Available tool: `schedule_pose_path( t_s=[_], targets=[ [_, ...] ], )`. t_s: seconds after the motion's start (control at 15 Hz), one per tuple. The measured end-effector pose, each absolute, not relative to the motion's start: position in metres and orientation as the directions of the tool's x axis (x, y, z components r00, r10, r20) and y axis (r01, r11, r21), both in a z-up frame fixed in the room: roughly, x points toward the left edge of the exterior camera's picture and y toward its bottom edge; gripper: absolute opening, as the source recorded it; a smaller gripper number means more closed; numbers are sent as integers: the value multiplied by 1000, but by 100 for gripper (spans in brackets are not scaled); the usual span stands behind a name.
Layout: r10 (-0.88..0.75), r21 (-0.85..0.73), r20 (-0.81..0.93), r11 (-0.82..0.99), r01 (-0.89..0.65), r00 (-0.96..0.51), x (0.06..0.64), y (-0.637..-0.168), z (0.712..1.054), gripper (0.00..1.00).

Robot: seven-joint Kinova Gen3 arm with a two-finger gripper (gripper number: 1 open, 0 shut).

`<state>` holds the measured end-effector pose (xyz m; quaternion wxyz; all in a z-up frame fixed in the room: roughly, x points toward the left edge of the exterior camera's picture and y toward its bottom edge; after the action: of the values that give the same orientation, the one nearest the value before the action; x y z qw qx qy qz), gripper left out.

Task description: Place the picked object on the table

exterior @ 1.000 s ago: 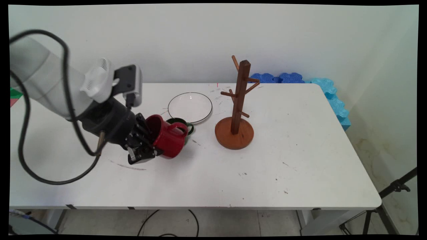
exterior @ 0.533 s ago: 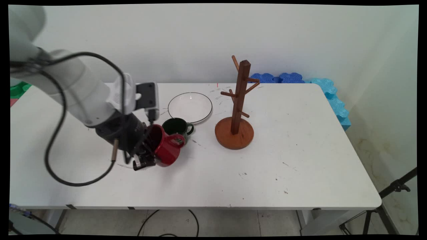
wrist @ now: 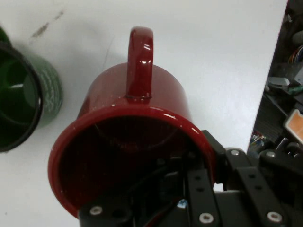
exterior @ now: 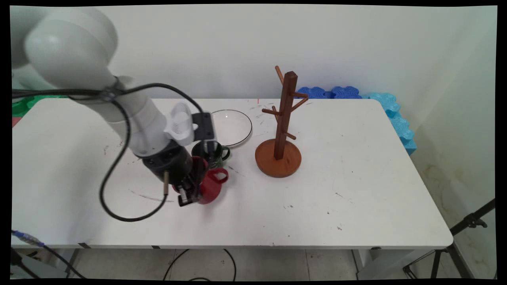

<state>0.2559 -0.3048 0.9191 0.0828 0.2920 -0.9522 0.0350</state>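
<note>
While the black two-finger hand (exterior: 189,194) grips the glossy red ceramic mug (exterior: 211,189) by its rim, tilted above the white worktop (exterior: 356,190), a dark green mug (exterior: 214,152) sits just beside at 12 o'clock; white plate (exterior: 233,126) beyond, brown wooden mug tree (exterior: 282,130) at 2 o'clock, apart.

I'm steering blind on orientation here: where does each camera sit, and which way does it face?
Main view: fixed above the table's near side, looking across to the wall; shows the white arm and pincer.
Hand view: on the hand, looking along the pincer into the red mug; black linkage rises from the bottom edge.
Shared: red mug, green mug beside it.
</note>
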Motion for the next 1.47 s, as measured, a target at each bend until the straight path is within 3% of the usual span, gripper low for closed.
schedule_pose_path(
  t_s=[1.27, 1.33, 1.47],
  targets=[
    [-587, 30, 161, 806, -591, -793, 212, -348, 873, 0],
    [-588, 32, 162, 806, -592, -792, 210, -349, 872, 100],
    [-590, 36, 165, 804, -593, -790, 208, -352, 869, 100]
  ],
)
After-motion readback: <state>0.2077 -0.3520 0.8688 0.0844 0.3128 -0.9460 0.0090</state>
